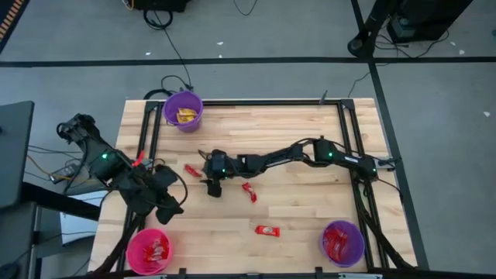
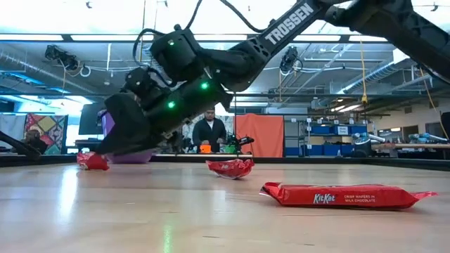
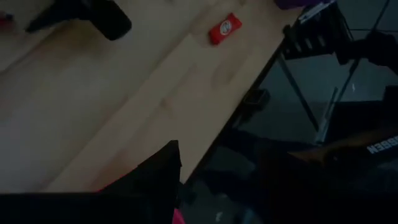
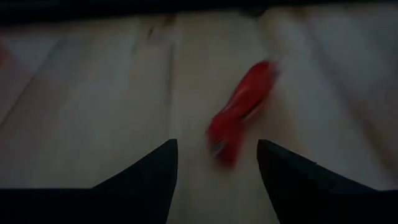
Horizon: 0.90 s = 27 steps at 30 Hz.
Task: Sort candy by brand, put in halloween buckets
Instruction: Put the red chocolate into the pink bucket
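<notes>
High view: three red bars (image 1: 267, 230), three buckets (image 1: 183, 110).

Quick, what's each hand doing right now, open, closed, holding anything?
Left hand: near the pink bucket; part open.
Right hand: open, empty, a red candy on the table ahead of it.

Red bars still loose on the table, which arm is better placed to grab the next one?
Right. The right gripper hangs open over mid-table beside a red bar, which shows just ahead of its fingers. The left gripper sits back near the pink bucket.
</notes>
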Tool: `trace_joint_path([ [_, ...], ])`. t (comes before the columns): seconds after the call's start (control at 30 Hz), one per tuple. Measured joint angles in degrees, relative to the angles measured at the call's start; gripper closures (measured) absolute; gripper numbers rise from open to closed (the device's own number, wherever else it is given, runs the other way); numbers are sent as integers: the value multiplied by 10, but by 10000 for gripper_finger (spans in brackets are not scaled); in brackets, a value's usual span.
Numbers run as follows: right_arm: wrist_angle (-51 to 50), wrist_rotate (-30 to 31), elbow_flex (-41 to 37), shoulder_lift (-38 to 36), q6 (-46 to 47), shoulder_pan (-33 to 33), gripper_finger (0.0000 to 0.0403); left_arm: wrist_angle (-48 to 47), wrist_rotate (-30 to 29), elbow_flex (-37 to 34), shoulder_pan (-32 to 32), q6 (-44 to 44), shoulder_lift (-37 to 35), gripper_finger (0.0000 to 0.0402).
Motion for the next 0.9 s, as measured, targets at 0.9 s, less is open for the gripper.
trace_joint_path([
  [0.9, -8, -65, 117, 94, 12, -27, 227, 66, -105, 0, 5, 1, 0, 195],
])
